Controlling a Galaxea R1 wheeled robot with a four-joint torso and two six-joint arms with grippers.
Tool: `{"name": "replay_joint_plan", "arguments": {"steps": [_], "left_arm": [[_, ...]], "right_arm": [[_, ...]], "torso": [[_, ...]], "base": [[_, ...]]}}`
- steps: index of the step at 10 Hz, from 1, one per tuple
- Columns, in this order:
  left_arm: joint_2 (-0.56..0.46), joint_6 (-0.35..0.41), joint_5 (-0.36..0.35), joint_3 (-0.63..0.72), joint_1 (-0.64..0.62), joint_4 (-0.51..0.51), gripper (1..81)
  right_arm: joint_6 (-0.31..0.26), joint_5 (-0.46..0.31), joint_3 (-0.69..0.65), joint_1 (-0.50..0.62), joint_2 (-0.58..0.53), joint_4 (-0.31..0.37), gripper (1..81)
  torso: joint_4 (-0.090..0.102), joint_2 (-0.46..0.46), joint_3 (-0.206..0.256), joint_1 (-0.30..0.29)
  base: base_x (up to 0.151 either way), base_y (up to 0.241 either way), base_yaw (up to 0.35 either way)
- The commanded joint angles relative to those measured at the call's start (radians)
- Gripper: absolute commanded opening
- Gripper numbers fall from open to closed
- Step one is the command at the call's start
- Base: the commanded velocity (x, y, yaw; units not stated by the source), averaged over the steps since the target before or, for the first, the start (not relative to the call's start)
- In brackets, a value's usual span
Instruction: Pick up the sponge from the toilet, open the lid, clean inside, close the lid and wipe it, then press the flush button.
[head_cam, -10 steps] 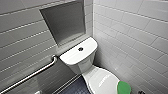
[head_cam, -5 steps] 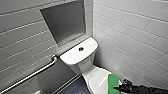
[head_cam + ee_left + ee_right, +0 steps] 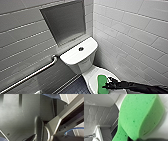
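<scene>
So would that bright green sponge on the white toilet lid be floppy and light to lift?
Probably soft and light: the bright green sponge shows open pores and narrows near the right gripper. It might slide when pushed, since the white glossy lid looks smooth.

Green sponge [image 3: 101, 83], white toilet [image 3: 75, 56], seemingly dark tiled floor [image 3: 73, 88].
</scene>
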Motion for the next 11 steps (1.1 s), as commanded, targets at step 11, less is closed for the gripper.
{"name": "replay_joint_plan", "arguments": {"steps": [11], "left_arm": [[-0.014, 0.005, 0.026, -0.014, 0.025, 0.015, 81.1]], "right_arm": [[0.1, 0.0, -0.559, 0.103, 0.206, 0.003, 1.0]], "torso": [[0.0, 0.0, 0.0, 0.0]], "base": [[0.0, 0.0, 0.0]]}}
